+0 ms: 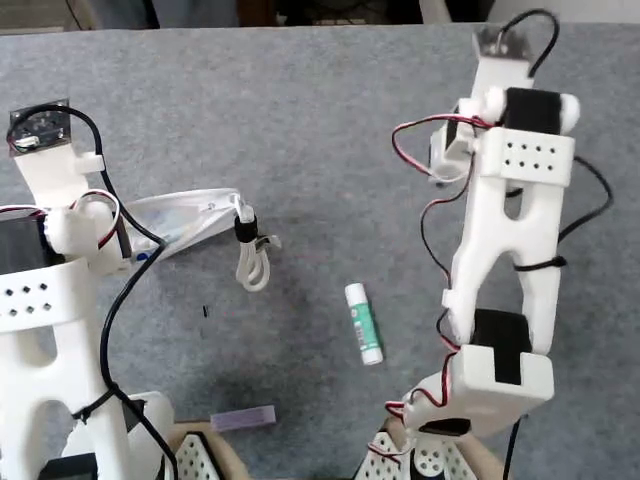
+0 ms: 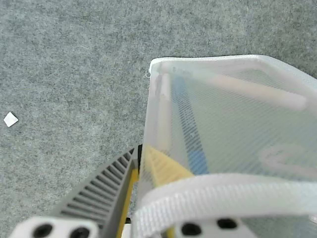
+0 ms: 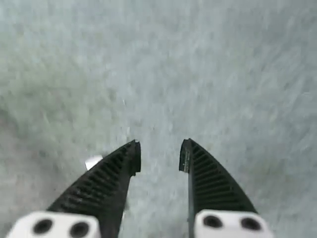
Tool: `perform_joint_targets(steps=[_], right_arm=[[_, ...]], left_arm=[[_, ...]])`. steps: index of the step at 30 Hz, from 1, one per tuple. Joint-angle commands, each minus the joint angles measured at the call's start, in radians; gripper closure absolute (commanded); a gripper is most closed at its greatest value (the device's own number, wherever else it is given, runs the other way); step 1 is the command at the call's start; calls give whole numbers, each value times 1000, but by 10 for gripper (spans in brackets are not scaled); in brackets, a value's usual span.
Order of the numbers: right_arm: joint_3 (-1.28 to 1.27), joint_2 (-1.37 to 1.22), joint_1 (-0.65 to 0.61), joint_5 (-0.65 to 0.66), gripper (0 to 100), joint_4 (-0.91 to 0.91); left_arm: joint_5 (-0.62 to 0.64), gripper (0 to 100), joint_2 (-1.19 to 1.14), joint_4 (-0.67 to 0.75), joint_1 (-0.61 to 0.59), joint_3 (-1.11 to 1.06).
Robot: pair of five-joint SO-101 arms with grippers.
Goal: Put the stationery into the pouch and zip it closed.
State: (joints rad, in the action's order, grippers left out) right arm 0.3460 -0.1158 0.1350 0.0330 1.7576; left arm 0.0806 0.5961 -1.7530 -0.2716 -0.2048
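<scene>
You have a grey mat [image 1: 300, 120] under everything. Seen from the high view, your right arm [image 1: 510, 250] stands at 3 o'clock and runs from 6 up to 12. Your left arm [image 1: 40, 300] is at 8 o'clock.

The pouch [image 1: 190, 218] is the see-through bag at 9 o'clock. Its long side runs from 8 o'clock to 2 o'clock, and the end near your left arm is the one being held. Your left gripper [image 2: 148, 163] is clamped on that end; one ribbed black finger [image 2: 111, 181] shows just beside the pouch wall. Through the mesh you can see long thin things inside, one of them blue.

Your right gripper [image 3: 159, 153] has its two black fingers apart, with nothing between them but the mat below.

The glue stick [image 1: 363, 322] lies flat near the middle, a bit toward 5 o'clock, well apart from the pouch. Its long side runs from 11 o'clock to 5 o'clock.

A white loop [image 1: 252, 268] hangs off the far end of the pouch, toward 6 o'clock.

A small purple block [image 1: 243, 418] lies at 7 o'clock, its long side from 9 to 3.
</scene>
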Motion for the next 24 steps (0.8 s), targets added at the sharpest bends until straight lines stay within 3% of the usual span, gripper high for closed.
perform_joint_targets(steps=[1,7,15,24], right_arm=[[-94,36,-15,11,854,-5],[-294,36,-115,78,854,-29],[-447,30,-282,78,789,-121],[-622,28,-417,80,793,-262]], left_arm=[[2,971,0,-6,10,-4],[2,971,0,-6,10,-4],[2,971,0,-6,10,-4],[2,971,0,-6,10,-4]])
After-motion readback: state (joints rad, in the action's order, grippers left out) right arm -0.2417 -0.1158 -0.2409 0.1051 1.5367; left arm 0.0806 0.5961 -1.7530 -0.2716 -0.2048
